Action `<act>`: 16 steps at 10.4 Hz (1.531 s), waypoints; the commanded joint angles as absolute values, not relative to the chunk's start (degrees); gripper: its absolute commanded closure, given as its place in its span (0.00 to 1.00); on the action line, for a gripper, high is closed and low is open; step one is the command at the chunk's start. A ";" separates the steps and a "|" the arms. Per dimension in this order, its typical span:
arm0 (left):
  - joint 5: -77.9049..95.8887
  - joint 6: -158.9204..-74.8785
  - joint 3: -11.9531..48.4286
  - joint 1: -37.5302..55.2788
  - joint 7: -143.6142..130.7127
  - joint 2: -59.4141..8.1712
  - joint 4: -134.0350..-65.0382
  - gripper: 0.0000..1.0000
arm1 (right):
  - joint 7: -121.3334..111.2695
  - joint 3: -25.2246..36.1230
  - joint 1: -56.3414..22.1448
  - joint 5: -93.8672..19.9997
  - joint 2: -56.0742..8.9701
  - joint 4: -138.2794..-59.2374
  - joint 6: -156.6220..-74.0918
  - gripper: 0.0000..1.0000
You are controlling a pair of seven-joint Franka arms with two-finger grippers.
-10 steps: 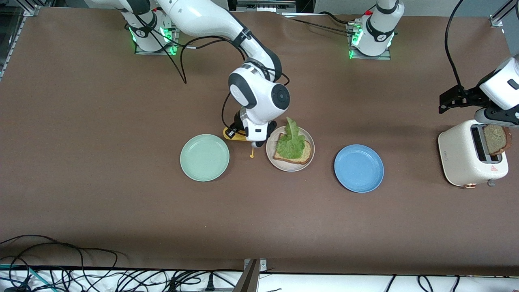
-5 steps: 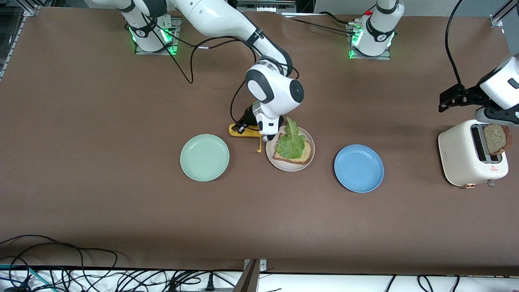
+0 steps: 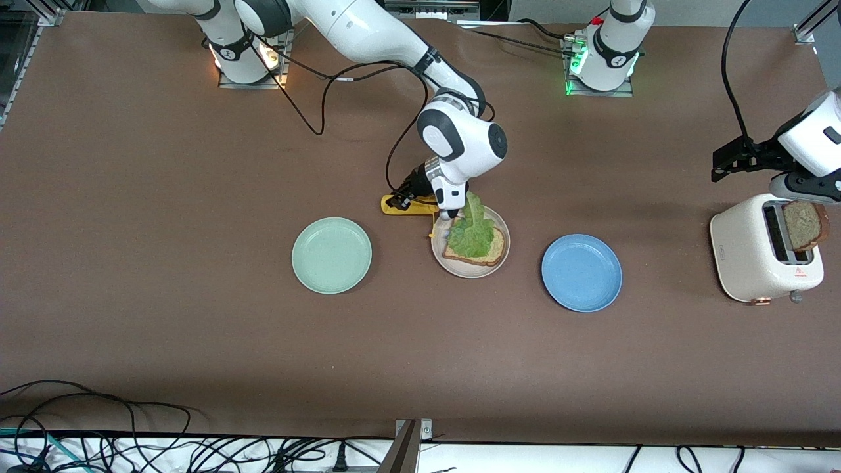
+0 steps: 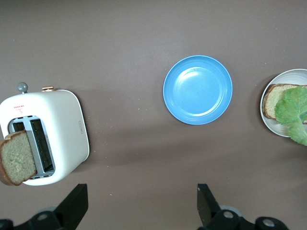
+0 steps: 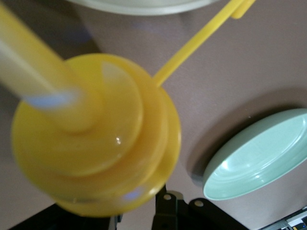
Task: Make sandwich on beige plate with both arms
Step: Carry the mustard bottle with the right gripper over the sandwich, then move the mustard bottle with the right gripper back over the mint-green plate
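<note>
Shifted over in the last second, away from the green plate (image 3: 332, 255): right gripper (image 3: 449, 211) now low at the eleven o'clock rim of the beige plate (image 3: 470, 272), jaws pinching a yellow squeeze bottle. Sandwich (image 3: 483, 244) half built on that plate, bread under lettuce, at five o'clock from those jaws, leaf tip just beside them. Waiting above the toaster (image 4: 62, 139): left gripper (image 4: 141, 201), jaws spread.

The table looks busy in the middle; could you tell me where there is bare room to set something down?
Bare table lies nearer the front camera than the three plates, and between the blue plate and the toaster. The mint-green plate is bare too. It is crowded at the beige plate, where the right gripper holds a yellow squeeze bottle beside the lettuce.
</note>
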State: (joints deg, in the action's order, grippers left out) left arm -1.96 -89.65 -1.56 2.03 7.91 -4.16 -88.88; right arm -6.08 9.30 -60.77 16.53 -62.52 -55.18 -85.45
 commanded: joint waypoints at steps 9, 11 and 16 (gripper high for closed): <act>-4.04 -88.42 -1.49 1.93 7.91 -4.48 -87.45 0.00 | -15.38 6.50 -48.18 12.76 -43.88 -58.52 -78.66 1.00; -4.04 -88.42 -1.58 1.93 7.91 -4.40 -87.36 0.00 | -15.38 6.50 -43.18 5.40 -37.74 -65.08 -81.19 1.00; -4.04 -88.51 -1.41 2.20 7.82 -4.66 -87.45 0.00 | -23.97 4.58 -32.37 2.12 -25.16 -82.05 -91.56 1.00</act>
